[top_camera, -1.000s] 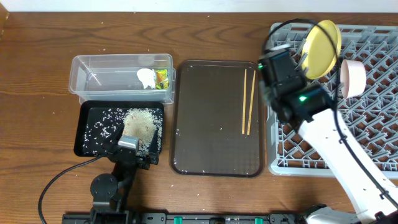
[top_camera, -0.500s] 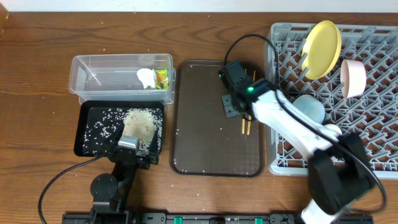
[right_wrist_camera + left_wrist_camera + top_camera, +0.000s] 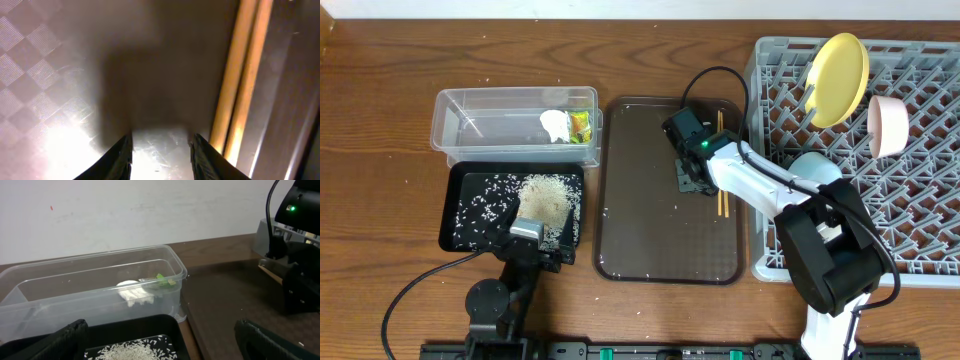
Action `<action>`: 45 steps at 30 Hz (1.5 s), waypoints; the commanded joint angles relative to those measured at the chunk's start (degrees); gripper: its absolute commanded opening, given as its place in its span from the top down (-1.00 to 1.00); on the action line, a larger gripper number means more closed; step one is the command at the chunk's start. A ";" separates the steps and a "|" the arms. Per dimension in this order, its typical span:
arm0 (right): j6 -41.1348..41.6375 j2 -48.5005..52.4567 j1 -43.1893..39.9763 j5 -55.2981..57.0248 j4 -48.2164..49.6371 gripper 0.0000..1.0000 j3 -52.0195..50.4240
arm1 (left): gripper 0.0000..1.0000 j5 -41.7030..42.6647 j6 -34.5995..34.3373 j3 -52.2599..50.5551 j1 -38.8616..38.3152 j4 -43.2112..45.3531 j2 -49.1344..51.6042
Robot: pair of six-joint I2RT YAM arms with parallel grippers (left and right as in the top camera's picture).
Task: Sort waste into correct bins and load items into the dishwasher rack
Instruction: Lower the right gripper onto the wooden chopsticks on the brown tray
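Two wooden chopsticks (image 3: 723,200) lie on the right side of the dark brown serving tray (image 3: 640,230). My right gripper (image 3: 692,178) is low over that tray, just left of them. In the right wrist view it (image 3: 161,142) is open and empty, with the chopsticks (image 3: 245,75) just right of its right finger. My left gripper (image 3: 540,232) is open over the black tray (image 3: 460,185) of rice grains (image 3: 545,195). The clear tub (image 3: 470,110) holds the tissue (image 3: 554,124) and wrapper (image 3: 580,126). The yellow plate (image 3: 840,65), pink bowl (image 3: 888,125) and blue bowl (image 3: 815,170) stand in the grey rack (image 3: 920,230). The cup is not visible.
The left wrist view shows the clear tub (image 3: 100,285) with the tissue (image 3: 137,292) and wrapper (image 3: 165,280), the black tray (image 3: 135,330) with rice (image 3: 135,350), and the right arm (image 3: 295,255) at the right. A black cable (image 3: 720,75) arcs over the serving tray's back edge.
My right arm swung left from the rack to the serving tray and dropped low beside the chopsticks. The left arm has not moved.
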 commanded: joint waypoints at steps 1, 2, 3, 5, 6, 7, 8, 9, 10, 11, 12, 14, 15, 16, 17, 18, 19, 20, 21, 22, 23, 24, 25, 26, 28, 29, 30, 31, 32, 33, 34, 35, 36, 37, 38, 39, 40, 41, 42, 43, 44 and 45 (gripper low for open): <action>-0.24 -3.56 -0.87 2.29 0.15 0.24 0.20 | -0.90 1.16 0.57 -1.49 0.35 -1.03 -0.15; -0.22 -4.02 -1.16 2.29 0.17 0.24 0.20 | -0.90 1.16 0.55 -1.49 0.35 -1.03 -0.15; -0.22 -4.11 -1.57 2.29 0.13 0.24 0.20 | -0.90 1.16 0.57 -1.49 0.35 -1.03 -0.15; -0.20 -3.93 -2.62 2.29 -0.13 0.25 0.09 | -0.90 1.16 0.55 -1.49 0.35 -1.03 -0.15; -0.20 -3.63 -3.30 2.29 -0.13 0.26 -0.13 | -0.90 1.16 0.55 -1.49 0.35 -1.03 -0.15; -0.20 -3.41 -3.93 2.25 -0.13 0.27 -0.31 | -0.90 1.16 0.57 -1.49 0.35 -1.03 -0.15; -0.20 -2.91 -4.61 2.01 -0.09 0.28 -0.46 | -0.90 1.16 0.57 -1.49 0.35 -1.03 -0.15; -0.20 -2.51 -5.20 1.44 -0.11 0.30 -0.55 | -0.90 1.16 0.57 -1.49 0.35 -1.03 -0.15; -0.22 -1.99 -5.60 0.66 -0.09 0.34 -0.61 | -0.90 1.16 0.57 -1.49 0.35 -1.03 -0.15; -0.22 -1.44 -5.88 -0.17 -0.13 0.38 -0.61 | -0.90 1.16 0.55 -1.49 0.35 -1.03 -0.15; -0.24 -0.72 -6.01 -1.29 -0.15 0.42 -0.63 | -0.90 1.16 0.55 -1.49 0.35 -1.03 -0.15; -0.42 0.66 -5.92 -2.99 -0.28 0.53 -0.70 | -0.90 1.16 0.57 -1.49 0.35 -1.03 -0.15; -0.44 1.33 -5.75 -3.63 -0.33 0.60 -0.74 | -0.90 1.16 0.57 -1.49 0.35 -1.03 -0.15; -0.44 2.01 -5.49 -4.02 -0.35 0.67 -0.85 | -0.90 1.16 0.57 -1.49 0.35 -1.03 -0.15; -0.44 2.54 -5.25 -4.04 -0.44 0.73 -0.92 | -0.91 1.16 0.57 -1.49 0.35 -1.03 -0.15; -0.42 3.02 -4.92 -4.00 -0.66 0.79 -0.90 | -0.90 1.16 0.57 -1.49 0.35 -1.03 -0.15; -0.42 3.10 -4.70 -4.00 -0.83 0.87 -0.92 | -0.90 1.16 0.57 -1.49 0.35 -1.03 -0.15; -0.39 3.13 -4.44 -4.00 -0.83 0.90 -0.94 | -0.90 1.16 0.57 -1.49 0.35 -1.03 -0.15; -0.39 3.10 -4.22 -4.00 -0.72 0.91 -0.92 | -0.90 1.16 0.57 -1.49 0.35 -1.03 -0.15; -0.39 2.84 -4.04 -3.98 -0.72 0.92 -0.87 | -0.90 1.16 0.57 -1.49 0.35 -1.03 -0.15; -0.42 2.62 -3.98 -3.96 -0.72 0.96 -0.83 | -0.90 1.16 0.57 -1.49 0.35 -1.03 -0.15; -0.39 2.43 -4.02 -4.00 -0.76 0.98 -0.83 | -0.90 1.16 0.57 -1.49 0.35 -1.03 -0.15; -0.39 2.10 -4.04 -4.00 -0.85 0.97 -0.83 | -0.91 1.16 0.55 -1.49 0.35 -1.03 -0.15; -0.39 1.68 -4.09 -3.98 -1.01 0.98 -0.83 | -0.90 1.16 0.57 -1.49 0.35 -1.03 -0.15; -0.50 0.46 -4.17 -3.98 -1.38 0.98 -0.83 | -0.90 1.16 0.55 -1.49 0.35 -1.03 -0.15; -0.66 -0.13 -4.17 -3.96 -1.38 0.98 -0.83 | -0.90 1.16 0.57 -1.49 0.35 -1.03 -0.15; -1.07 -1.20 -4.17 -3.98 -1.40 0.97 -0.83 | -0.90 1.16 0.57 -1.49 0.35 -1.03 -0.15; -1.29 -2.16 -4.15 -3.98 -1.38 0.93 -0.83 | -0.90 1.16 0.55 -1.49 0.35 -1.03 -0.15; -1.29 -3.48 -4.15 -3.98 -1.36 0.92 -0.81 | -0.90 1.16 0.57 -1.49 0.35 -1.03 -0.15; -1.29 -4.52 -4.13 -3.98 -1.33 0.95 -0.83 | -0.90 1.16 0.57 -1.49 0.35 -1.03 -0.15; -1.29 -5.79 -4.04 -3.98 -1.22 0.97 -0.83 | -0.90 1.16 0.57 -1.49 0.35 -1.03 -0.15; -1.36 -6.69 -3.98 -3.93 -1.11 0.97 -0.83 | -0.90 1.16 0.55 -1.49 0.35 -1.03 -0.15; -1.70 -7.48 -4.00 -3.98 -0.90 0.97 -0.83 | -0.90 1.16 0.57 -1.49 0.35 -1.03 -0.15; -1.70 -7.85 -4.00 -3.93 -0.74 0.98 -0.83 | -0.90 1.16 0.57 -1.49 0.35 -1.03 -0.15; -1.70 -7.89 -4.02 -3.91 -0.61 0.97 -0.83 | -0.90 1.16 0.57 -1.49 0.35 -1.03 -0.15; -1.68 -7.85 -4.07 -3.76 -0.57 0.97 -0.85 | -0.90 1.16 0.57 -1.49 0.35 -1.03 -0.15; -1.68 -7.58 -4.15 -3.32 -0.50 0.96 -0.98 | -0.90 1.16 0.55 -1.49 0.35 -1.03 -0.15; -1.68 -7.23 -4.20 -2.34 -0.50 0.90 -1.05 | -0.90 1.16 0.55 -1.49 0.35 -1.03 -0.15; -1.68 -6.99 -4.26 -1.22 -0.50 0.67 -1.05 | -0.90 1.16 0.57 -1.49 0.35 -1.03 -0.15; -1.70 -6.49 -4.28 0.28 -0.31 0.41 -1.05 | -0.90 1.16 0.55 -1.49 0.35 -1.03 -0.15; -1.70 -6.25 -4.33 1.77 -0.22 0.34 -1.05 | -0.90 1.16 0.57 -1.49 0.35 -1.03 -0.15; -1.68 -5.73 -4.39 3.41 -0.04 0.32 -1.05 | -0.90 1.16 0.57 -1.49 0.35 -1.03 -0.15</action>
